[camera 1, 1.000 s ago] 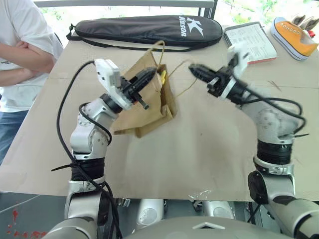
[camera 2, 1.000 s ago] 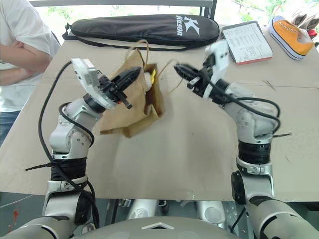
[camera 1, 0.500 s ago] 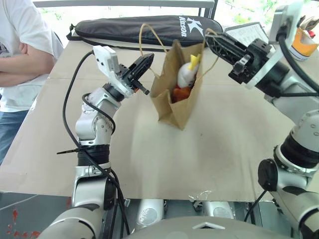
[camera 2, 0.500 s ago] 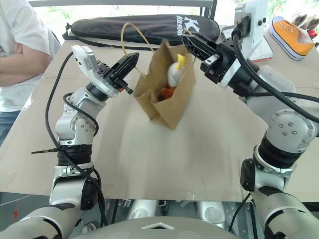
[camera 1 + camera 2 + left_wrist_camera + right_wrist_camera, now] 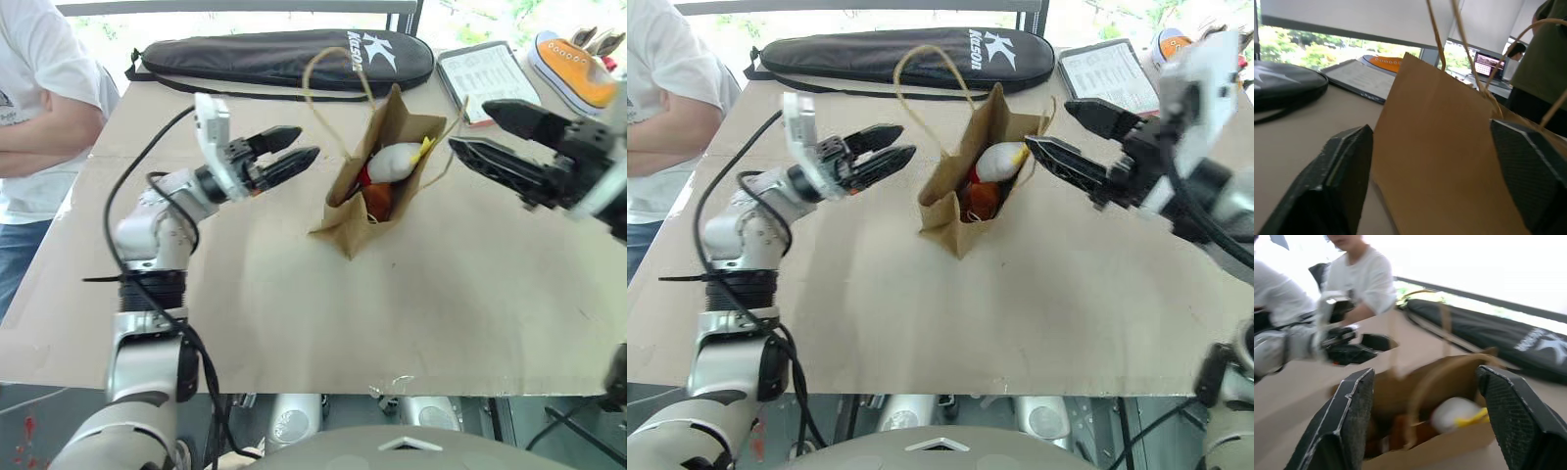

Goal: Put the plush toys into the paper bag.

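Note:
The brown paper bag (image 5: 345,201) rests on the table with its mouth tilted toward my right side and its cord handles (image 5: 328,69) hanging loose. Inside lie the plush toys: a white one with yellow bits (image 5: 395,162) on top and an orange-brown one (image 5: 378,202) below it. My left gripper (image 5: 294,152) is open just left of the bag, holding nothing. My right gripper (image 5: 472,127) is open to the right of the bag's mouth, also holding nothing. In the right wrist view the white toy (image 5: 1453,413) lies in the bag (image 5: 1459,448) between my fingers (image 5: 1354,421). The left wrist view faces the bag's side (image 5: 1449,152).
A long black zip case (image 5: 284,54) lies along the table's far edge. A clipboard with paper (image 5: 490,76) and an orange sneaker (image 5: 576,70) sit at the far right. A person in a white shirt (image 5: 39,98) stands with folded arms at the table's left.
Both grippers have opened, and the right one has let go of a cord handle. The bag has come down from hanging to resting on the table. My right arm has drawn back to the right.

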